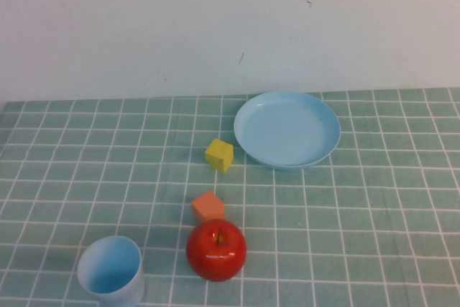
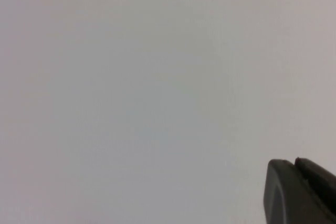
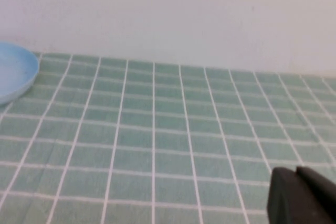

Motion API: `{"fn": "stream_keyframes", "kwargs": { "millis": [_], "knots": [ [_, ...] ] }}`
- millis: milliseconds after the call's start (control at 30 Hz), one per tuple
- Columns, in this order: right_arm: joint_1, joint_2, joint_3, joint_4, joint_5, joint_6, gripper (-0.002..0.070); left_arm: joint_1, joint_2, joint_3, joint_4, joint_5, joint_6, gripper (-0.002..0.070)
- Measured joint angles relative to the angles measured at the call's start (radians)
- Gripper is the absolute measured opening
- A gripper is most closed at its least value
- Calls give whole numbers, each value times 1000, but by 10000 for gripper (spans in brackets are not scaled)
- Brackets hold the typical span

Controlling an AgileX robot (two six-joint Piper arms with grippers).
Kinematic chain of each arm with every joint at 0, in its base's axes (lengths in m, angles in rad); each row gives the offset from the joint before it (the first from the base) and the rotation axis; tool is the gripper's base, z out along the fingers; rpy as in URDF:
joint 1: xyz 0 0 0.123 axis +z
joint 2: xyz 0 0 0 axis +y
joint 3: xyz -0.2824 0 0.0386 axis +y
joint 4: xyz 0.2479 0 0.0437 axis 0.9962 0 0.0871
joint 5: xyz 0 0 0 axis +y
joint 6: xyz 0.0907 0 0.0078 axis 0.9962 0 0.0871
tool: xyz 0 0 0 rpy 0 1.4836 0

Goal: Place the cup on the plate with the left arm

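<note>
we are seeing the cup (image 1: 110,269) standing upright at the near left of the green tiled table (image 1: 374,206), with the apple (image 1: 216,249) just right of it. the plate (image 1: 287,129) is lying far right of centre, well apart from the cup. 2 blocks, the yellow block (image 1: 219,154) and the orange block (image 1: 208,206), are sitting between them. the left gripper (image 2: 302,190) is facing a blank wall, the right gripper (image 3: 302,195) is hovering over the table's right side; both are fully shut, holding nothing.
</note>
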Motion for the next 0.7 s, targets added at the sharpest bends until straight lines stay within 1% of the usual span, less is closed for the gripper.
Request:
{"fn": "stream_keyframes", "kwargs": {
  "millis": [167, 367, 500, 700],
  "knots": [
    [0, 0, 0, -21, -113, 0, -2, 0, 0, 0, 0, -207, -6, -3],
    [0, 0, 0, -25, -106, 0, -2, 0, 0, 0, 2, -329, -31, -3],
    [0, 0, 0, -25, -98, 0, -2, 0, 0, 0, 2, -367, -70, -3],
    [0, 0, 0, -25, -94, 0, -2, 0, 0, -5, -6, -350, -107, -3]
  ]
}}
